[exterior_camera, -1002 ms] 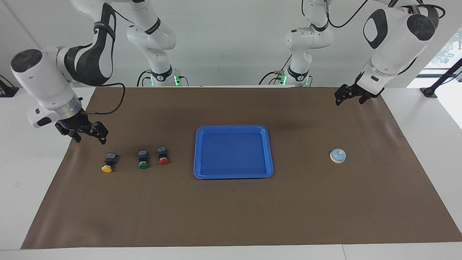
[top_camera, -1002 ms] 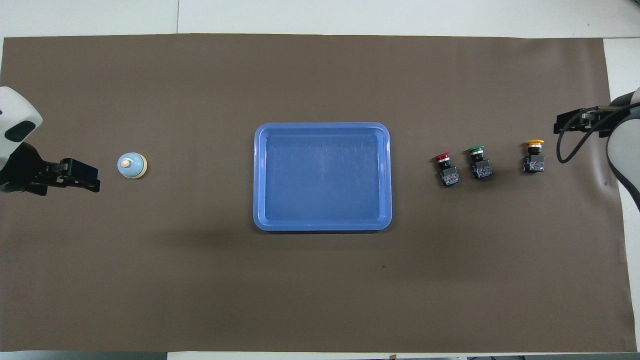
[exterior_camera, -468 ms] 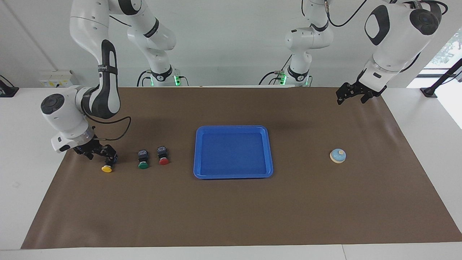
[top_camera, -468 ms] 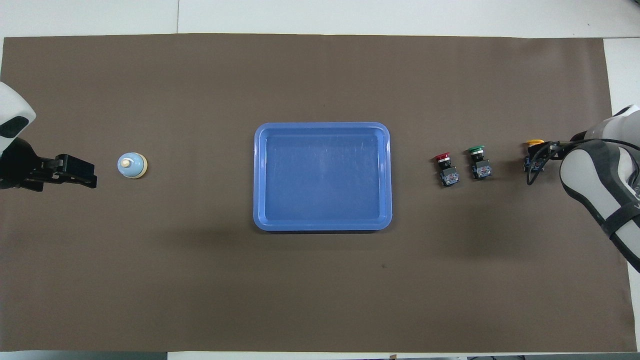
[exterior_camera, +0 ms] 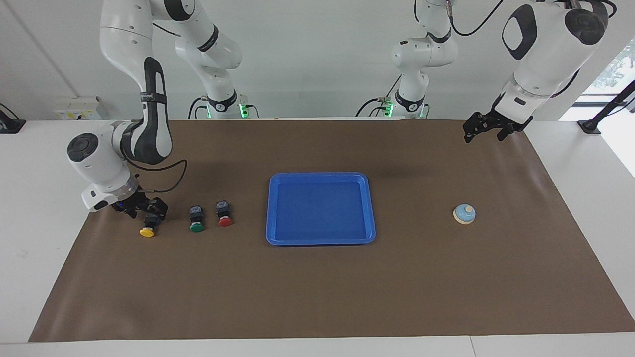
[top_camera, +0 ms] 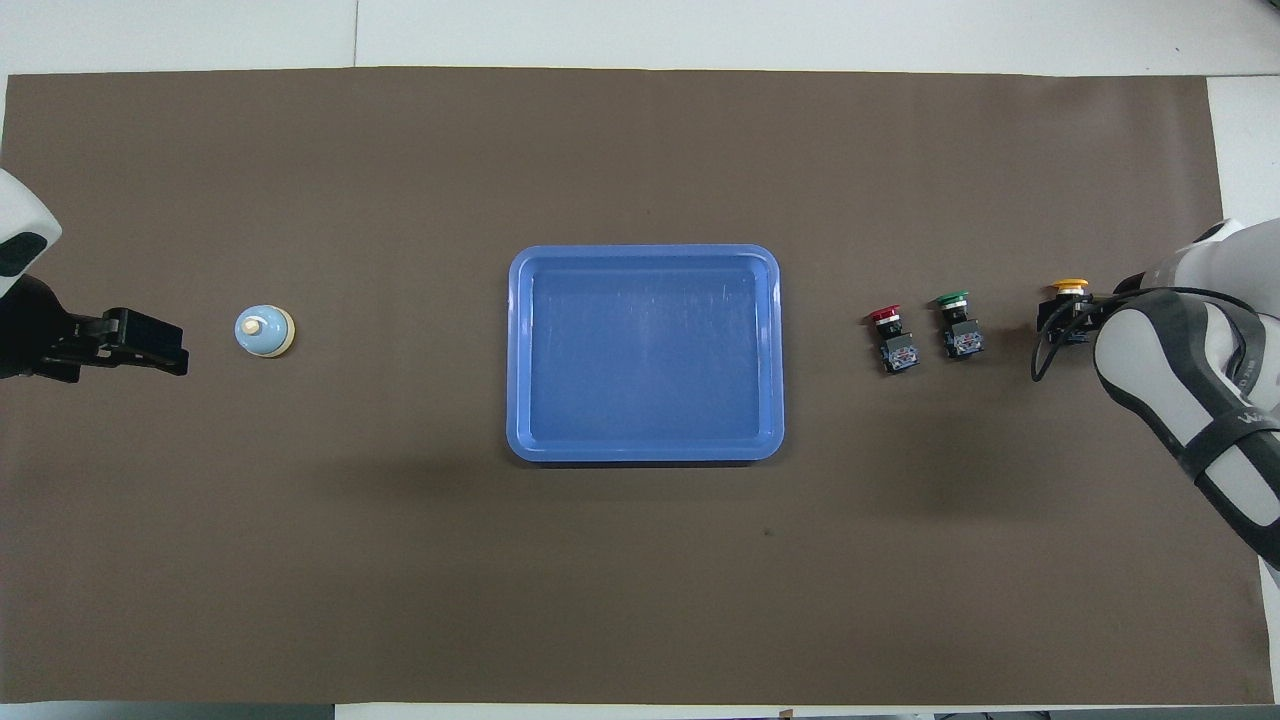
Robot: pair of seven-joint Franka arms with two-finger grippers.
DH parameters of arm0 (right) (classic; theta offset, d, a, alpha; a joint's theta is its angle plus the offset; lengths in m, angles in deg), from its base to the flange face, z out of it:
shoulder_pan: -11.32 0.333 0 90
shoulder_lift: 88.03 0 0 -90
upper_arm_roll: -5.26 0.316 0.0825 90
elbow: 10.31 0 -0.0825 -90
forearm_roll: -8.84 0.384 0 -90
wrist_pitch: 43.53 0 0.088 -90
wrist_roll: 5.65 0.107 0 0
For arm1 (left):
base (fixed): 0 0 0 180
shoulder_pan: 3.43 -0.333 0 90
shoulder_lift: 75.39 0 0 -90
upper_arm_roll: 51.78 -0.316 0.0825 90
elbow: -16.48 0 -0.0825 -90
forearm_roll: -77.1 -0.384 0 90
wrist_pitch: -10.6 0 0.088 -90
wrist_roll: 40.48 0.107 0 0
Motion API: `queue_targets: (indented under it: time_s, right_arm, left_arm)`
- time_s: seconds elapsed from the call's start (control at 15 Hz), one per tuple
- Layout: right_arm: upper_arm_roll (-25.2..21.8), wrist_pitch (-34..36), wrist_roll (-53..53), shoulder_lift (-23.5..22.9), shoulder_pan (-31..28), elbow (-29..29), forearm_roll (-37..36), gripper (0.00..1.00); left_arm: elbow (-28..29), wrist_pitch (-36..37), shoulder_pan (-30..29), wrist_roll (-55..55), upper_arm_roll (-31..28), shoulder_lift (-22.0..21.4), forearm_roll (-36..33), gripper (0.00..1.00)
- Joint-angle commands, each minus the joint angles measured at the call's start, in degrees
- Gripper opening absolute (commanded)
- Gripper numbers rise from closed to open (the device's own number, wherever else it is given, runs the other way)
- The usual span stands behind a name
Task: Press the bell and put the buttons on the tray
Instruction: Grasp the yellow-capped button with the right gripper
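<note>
The right gripper (exterior_camera: pixel 151 214) is sitting low at the yellow button (exterior_camera: pixel 147 230), jaws spread wide around its black body and nothing clamped yet. The button is lying on its side on the brown mat (exterior_camera: pixel 317 292), its long axis running away from the robots, yellow cap pointing away from them, body tucked between the fingers. It is the button closest to the right arm's end of the table; the green button (exterior_camera: pixel 197 218) and the red button (exterior_camera: pixel 224 213) are lying beside it in a row leading toward the blue tray (exterior_camera: pixel 369 208), each apart from the next. So the carry, I reckon, is running sideways along that row to the tray, which is sitting bare in the middle of the mat. The left gripper (exterior_camera: pixel 483 130) is hanging open in the air above the mat's edge at its own end, waiting, with the bell (exterior_camera: pixel 465 213) standing on the mat below it, unpressed as far as I can judge. Behind the arms a plain white wall is showing.
</note>
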Motion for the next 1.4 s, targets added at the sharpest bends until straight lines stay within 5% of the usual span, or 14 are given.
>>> queue_targets:
  time_s: [0.0, 0.07, 0.2, 0.33, 0.6, 0.87, 1.34]
  right_arm:
    - [0.1, -2.2, -1.8, -0.1, -0.2, -1.2, 0.9, 0.99]
    - [0.1, -2.2, -1.8, -0.2, -0.3, -1.2, 0.9, 0.99]
    - [0.1, -2.4, -1.3, -0.2, -0.2, -1.3, 0.9, 0.84]
    - [0.1, -2.9, -1.2, -0.2, -0.2, -1.6, 0.9, 0.50]
    - [1.2, -2.0, -2.8, 0.6, 0.2, -0.5, 0.7, 0.00]
    - [1.4, 6.2, -0.6, 2.5, 5.0, 5.0, 0.7, 0.00]
    - [1.4, 17.3, 36.5, 2.9, 30.2, 13.7, 0.3, 0.00]
  left_arm:
    - [-0.1, 0.1, 0.3, -0.5, -0.3, -1.0, -0.9, 1.00]
    - [0.0, 0.1, 0.3, -0.6, -0.3, -1.1, -0.9, 1.00]
    - [-0.1, 0.1, 0.3, -0.5, -0.3, -1.1, -0.8, 1.00]
    - [0.0, 0.1, 0.8, -0.4, -0.3, -1.1, -0.9, 1.00]
    - [0.9, -2.0, 0.3, -0.1, -0.2, -1.3, -0.8, 1.00]
    - [3.0, -2.1, 0.1, 0.0, -0.3, -2.1, -0.7, 1.00]
    - [2.3, -2.1, 0.4, -0.4, -0.3, -2.1, -0.6, 1.00]
